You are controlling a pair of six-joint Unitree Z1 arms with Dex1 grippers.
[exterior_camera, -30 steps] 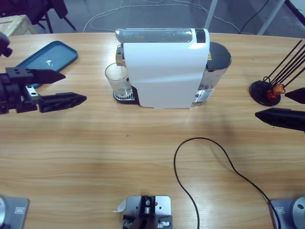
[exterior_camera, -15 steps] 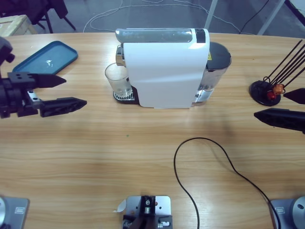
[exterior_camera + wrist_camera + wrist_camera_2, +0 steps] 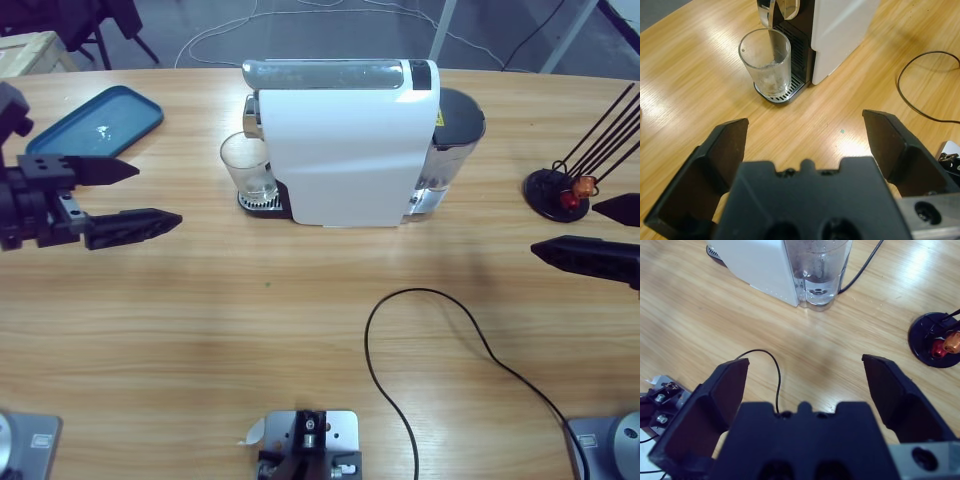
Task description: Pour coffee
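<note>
High view, left gripper [image 3: 145, 193]: you see it reach in level from the left edge, jaws spread wide, holding nothing, well short of the glass [image 3: 247, 169].
High view, right gripper [image 3: 578, 228]: it enters from the right edge, jaws parted and empty; its body is cut off by the frame.
High view, coffee machine [image 3: 345, 140]: white body at the table's [image 3: 300, 300] far middle, the clear glass on its drip tray under the spout.
Left wrist view, glass [image 3: 765, 62]: upright on the grille, looks empty; your open jaws frame it from a distance.
Right wrist view, water tank [image 3: 818, 267]: clear, at the machine's rear; a black cable [image 3: 769, 371] loops on the wood.
</note>
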